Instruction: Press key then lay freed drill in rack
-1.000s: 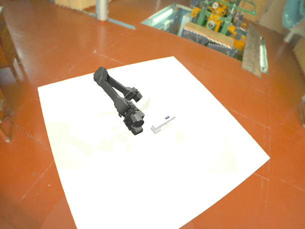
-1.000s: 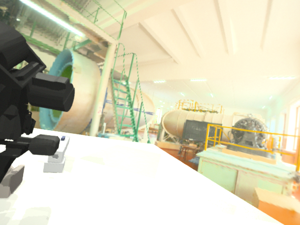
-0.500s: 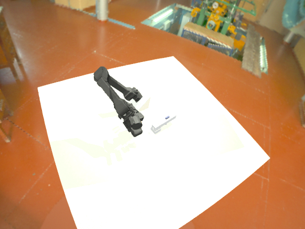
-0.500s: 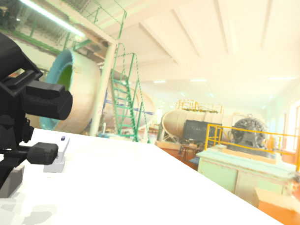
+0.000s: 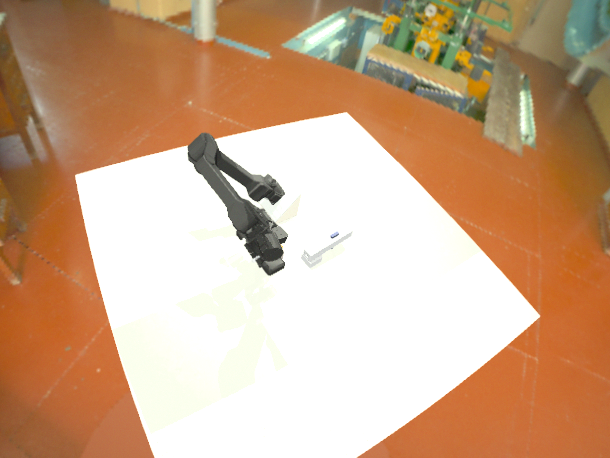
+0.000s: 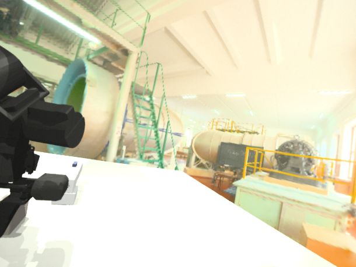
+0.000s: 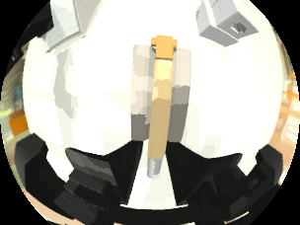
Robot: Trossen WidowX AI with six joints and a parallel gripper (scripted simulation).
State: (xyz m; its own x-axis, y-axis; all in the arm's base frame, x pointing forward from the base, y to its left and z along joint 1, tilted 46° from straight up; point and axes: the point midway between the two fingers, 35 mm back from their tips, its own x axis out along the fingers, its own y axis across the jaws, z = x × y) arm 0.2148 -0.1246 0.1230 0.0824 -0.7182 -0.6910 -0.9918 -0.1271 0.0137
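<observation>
White tabletop (image 5: pixel 380 320) (image 6: pixel 152 215) (image 7: pixel 109 118); slightly spread pincer (image 5: pixel 267 257) (image 6: pixel 18 190) (image 7: pixel 154 138) straddles the drill (image 7: pixel 162 104), seemingly laid in the rack (image 6: pixel 18 218) (image 7: pixel 140 89); holed block (image 5: pixel 327 244) (image 6: pixel 65 199) (image 7: pixel 216 24) at one o'clock. Extraction done; likely only backing off remains.

Top looks steeply down; exterior, low and close, shares the arm (partly).

Behind the table you had a green ladder (image 6: pixel 152 128) beside a cream post (image 6: pixel 122 108), a large blue-rimmed duct (image 6: pixel 99 108), a chalkboard (image 6: pixel 233 154) with writing on it, and a yellow railing (image 6: pixel 300 158) above a pale green cabinet (image 6: pixel 259 207).
</observation>
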